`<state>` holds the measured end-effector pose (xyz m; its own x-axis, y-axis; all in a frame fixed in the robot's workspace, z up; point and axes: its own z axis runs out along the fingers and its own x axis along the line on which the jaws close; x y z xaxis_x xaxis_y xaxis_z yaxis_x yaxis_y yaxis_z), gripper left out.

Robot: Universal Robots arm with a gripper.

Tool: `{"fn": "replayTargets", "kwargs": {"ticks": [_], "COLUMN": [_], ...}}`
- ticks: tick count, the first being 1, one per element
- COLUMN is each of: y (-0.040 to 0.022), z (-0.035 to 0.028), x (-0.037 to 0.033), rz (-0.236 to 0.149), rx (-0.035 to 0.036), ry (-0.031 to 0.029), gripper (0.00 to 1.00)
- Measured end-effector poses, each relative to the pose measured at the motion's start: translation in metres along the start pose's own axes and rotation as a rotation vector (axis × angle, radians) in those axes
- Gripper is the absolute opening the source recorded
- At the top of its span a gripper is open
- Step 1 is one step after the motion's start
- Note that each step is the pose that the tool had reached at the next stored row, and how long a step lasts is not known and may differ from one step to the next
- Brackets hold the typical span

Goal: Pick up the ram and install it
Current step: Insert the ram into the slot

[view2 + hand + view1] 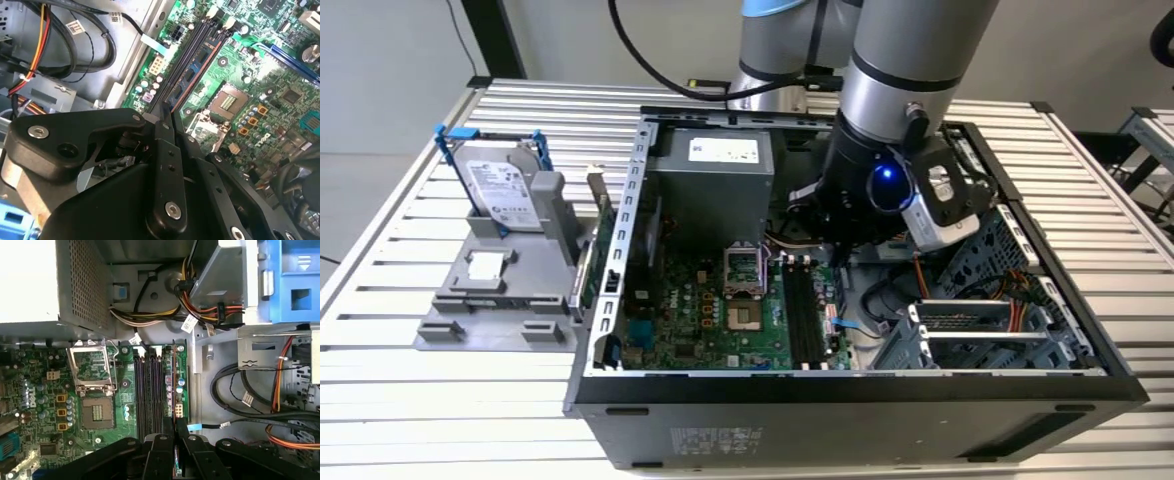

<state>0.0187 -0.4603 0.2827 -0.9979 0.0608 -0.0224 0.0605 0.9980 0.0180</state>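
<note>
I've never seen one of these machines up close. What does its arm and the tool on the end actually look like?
The arm is a thick silver-grey tube with a light-blue cap at a joint and a black cable looped behind. Its wrist end is black with a glowing blue light. The tool is matt black: angular linked bars joined with silver screws, narrowing to slim fingers.

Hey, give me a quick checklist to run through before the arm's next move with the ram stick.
1. Grip: ok, the gripper is shut on the ram.
2. Alignment: ok, the ram runs parallel to the black slots.
3. Seating depth: cannot tell.
4. Slot latches open: cannot tell.
5. Cables clear: ok, the cables lie beside the motherboard, off the slots.
</note>
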Motion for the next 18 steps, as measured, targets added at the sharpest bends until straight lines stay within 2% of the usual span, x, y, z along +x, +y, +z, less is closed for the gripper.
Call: {"fn": "replayTargets", "kwargs": {"ticks": [18], "y": [-0.0056], "z": [0.0316], "x": [0.0025], "rz": [0.000], "rx": [0.0002], "ry": [0.0003], "gripper": [0.00]}}
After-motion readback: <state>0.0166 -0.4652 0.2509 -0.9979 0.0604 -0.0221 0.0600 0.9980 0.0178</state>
